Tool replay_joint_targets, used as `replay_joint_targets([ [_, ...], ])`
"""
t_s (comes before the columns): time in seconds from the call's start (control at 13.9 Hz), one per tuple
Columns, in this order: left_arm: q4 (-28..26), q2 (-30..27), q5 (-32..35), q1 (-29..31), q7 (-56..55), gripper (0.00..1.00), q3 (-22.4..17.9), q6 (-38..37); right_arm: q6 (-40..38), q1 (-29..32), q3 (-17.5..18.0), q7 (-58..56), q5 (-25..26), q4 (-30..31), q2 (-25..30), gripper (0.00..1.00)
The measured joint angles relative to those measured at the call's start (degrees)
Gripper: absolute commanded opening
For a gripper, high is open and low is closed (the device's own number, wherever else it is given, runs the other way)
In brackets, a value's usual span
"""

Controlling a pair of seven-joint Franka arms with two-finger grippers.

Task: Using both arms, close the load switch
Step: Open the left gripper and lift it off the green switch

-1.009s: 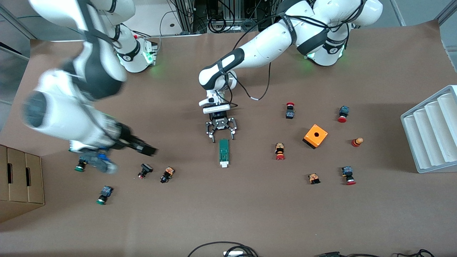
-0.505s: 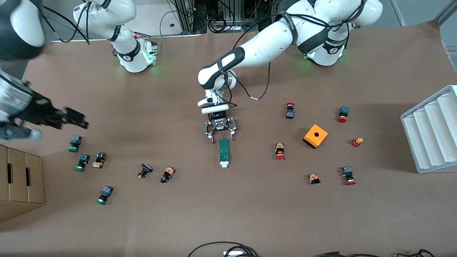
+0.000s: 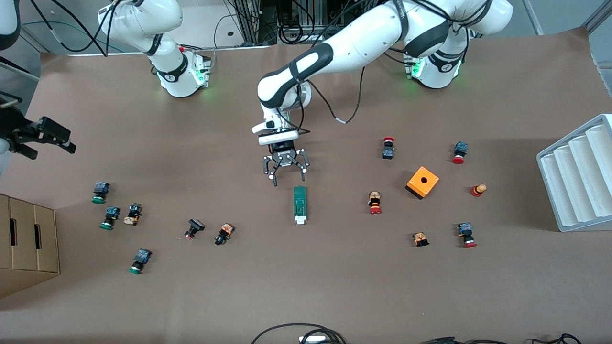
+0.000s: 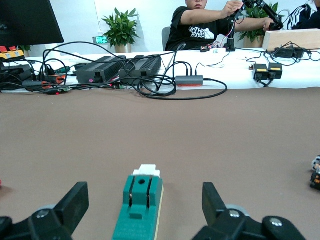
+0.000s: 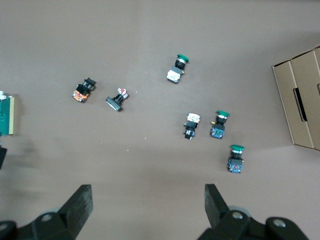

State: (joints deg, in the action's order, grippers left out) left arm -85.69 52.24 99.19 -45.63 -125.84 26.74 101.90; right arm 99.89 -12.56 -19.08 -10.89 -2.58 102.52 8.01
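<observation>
Two grippers are in my feeds, both with their fingers spread and nothing between them. Working from the camera's edge of the table outward, I first see a green-capped push button (image 3: 138, 260) lying near the cardboard box (image 3: 28, 243) at the right arm's end. A little farther from the camera lie a red-capped push button (image 3: 466, 235) toward the left arm's end and a small black-and-orange part (image 3: 224, 233) closer to the middle.

Next comes the load switch (image 3: 300, 204), lying flat near the middle of the table, its long axis running toward the robots' bases and its small white lever (image 3: 300, 220) at the end nearer the camera. In my left wrist view the load switch (image 4: 140, 207) sits centred between the two black fingers (image 4: 74, 201), apart from both.

Farther still, the left gripper (image 3: 286, 173) hangs just off the switch's green end, jaws wide and not touching it. The orange box (image 3: 422, 182) sits well apart, toward the left arm's end.

At the right arm's end, my right gripper (image 3: 36, 136) is up over the table's edge, released; the right wrist view looks down on scattered buttons between its fingers (image 5: 77, 202).
</observation>
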Motion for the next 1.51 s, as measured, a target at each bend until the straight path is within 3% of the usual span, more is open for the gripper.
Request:
replay_joint_targets([
  [0.58,0.3,-7.31,-10.01,1.82,12.5,1.0,0.0,4.92,0.89,-0.45,0.36,-0.21,0.0,0.56,-1.98,1.0],
  [0.94,1.64,-13.53,-20.2,3.73,25.68,1.0,0.0,8.17,0.93,-0.53,0.55,-0.22,0.0,0.33,-2.09,1.0],
  [1.51,2.26,-20.04,-32.39,7.85,37.44,1.0,-0.05,11.95,0.9,-0.65,0.73,-0.2,0.0,-0.41,-2.26,1.0],
])
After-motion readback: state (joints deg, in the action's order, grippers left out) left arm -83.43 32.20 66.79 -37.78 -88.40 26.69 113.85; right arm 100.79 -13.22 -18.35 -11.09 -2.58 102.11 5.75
